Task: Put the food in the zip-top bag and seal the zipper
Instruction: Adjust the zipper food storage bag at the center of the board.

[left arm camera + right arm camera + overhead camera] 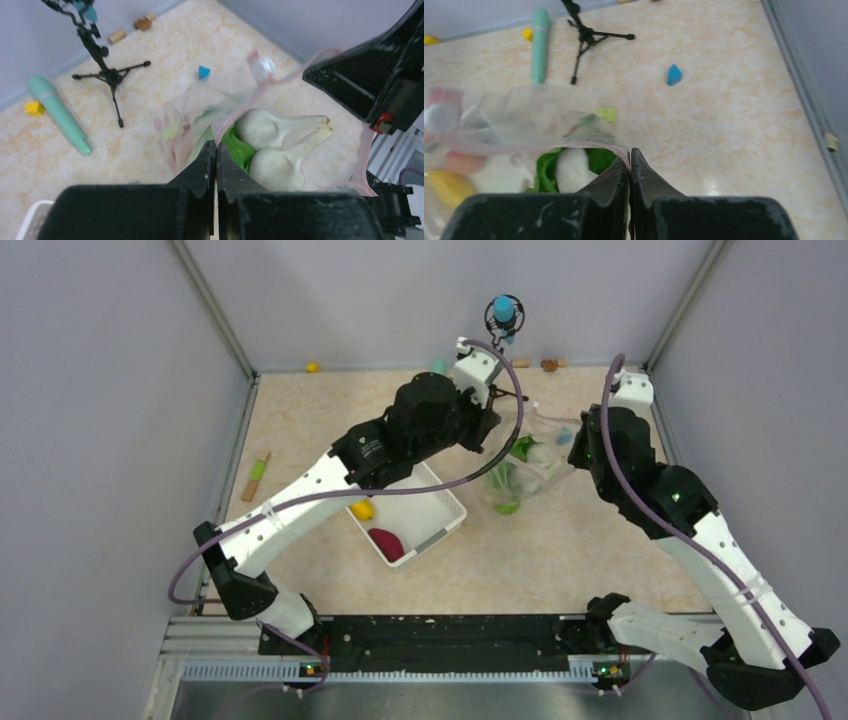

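Left gripper (216, 150) and right gripper (630, 159) pinch the pink strip (499, 148) of the bag (530, 465); basket (452, 515) beside, tripod (107, 75) and teal cylinder (57, 112) behind; beige marbled surface (560, 550), grey walls (100, 390).

Open table on the near side of the zip-top bag (530, 455), between white basket (430, 502) and right arm (690, 510), left arm (380, 445) slung across the basket's far corner closing the left approach, tripod (107, 76), teal cylinder (59, 114) and blue block (674, 74) scattered far, probably clear of the bag.
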You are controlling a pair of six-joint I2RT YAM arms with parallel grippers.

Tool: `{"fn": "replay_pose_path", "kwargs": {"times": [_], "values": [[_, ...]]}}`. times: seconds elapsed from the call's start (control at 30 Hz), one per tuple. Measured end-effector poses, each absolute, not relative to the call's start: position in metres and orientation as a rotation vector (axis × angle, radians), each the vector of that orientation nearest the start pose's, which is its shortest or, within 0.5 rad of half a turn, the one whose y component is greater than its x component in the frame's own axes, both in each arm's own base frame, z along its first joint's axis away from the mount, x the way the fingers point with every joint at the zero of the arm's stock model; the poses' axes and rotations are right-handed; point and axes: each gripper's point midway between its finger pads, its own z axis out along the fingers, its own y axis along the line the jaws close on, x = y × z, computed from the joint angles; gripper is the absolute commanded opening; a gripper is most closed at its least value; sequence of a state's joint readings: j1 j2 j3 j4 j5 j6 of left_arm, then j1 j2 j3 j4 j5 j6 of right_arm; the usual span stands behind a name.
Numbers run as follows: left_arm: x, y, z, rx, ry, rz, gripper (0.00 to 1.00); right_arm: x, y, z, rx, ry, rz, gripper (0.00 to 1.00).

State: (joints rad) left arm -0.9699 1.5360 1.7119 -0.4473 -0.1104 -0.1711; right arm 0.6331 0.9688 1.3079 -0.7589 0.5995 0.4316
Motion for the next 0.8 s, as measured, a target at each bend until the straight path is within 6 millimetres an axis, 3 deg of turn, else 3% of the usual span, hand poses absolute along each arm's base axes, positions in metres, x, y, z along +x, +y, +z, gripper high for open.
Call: {"fn": "replay_pose_path", "kwargs": {"times": [0.1, 0.17, 0.5, 0.63, 0.7, 0.77, 0.8], "values": [[0.281, -0.38, 0.397, 0.648, 1.723, -0.675, 0.0, 0.263, 0.073, 0.332, 0.218, 1.96, -0.014, 0.04], [0.282, -0.382, 0.4, 0.659, 1.711, -0.672, 0.0, 0.261, 0.071, 0.326, 0.21, 1.987, -0.044, 0.04], [0.293, -0.4, 0.346, 0.733, 1.828, -0.613, 0.0, 0.26, 0.079, 0.287, 0.079, 2.124, -0.115, 0.06], [0.294, -0.401, 0.343, 0.737, 1.834, -0.611, 0.03, 0.259, 0.079, 0.275, 0.059, 2.134, -0.118, 0.0], [0.294, -0.401, 0.343, 0.736, 1.834, -0.612, 0.26, 0.259, 0.084, 0.273, 0.045, 2.126, -0.085, 0.0], [0.293, -0.401, 0.343, 0.737, 1.835, -0.614, 0.62, 0.26, 0.09, 0.275, 0.031, 2.112, -0.038, 0.0], [0.293, -0.402, 0.343, 0.738, 1.835, -0.62, 0.75, 0.26, 0.094, 0.277, 0.023, 2.1, -0.002, 0.0]]}}
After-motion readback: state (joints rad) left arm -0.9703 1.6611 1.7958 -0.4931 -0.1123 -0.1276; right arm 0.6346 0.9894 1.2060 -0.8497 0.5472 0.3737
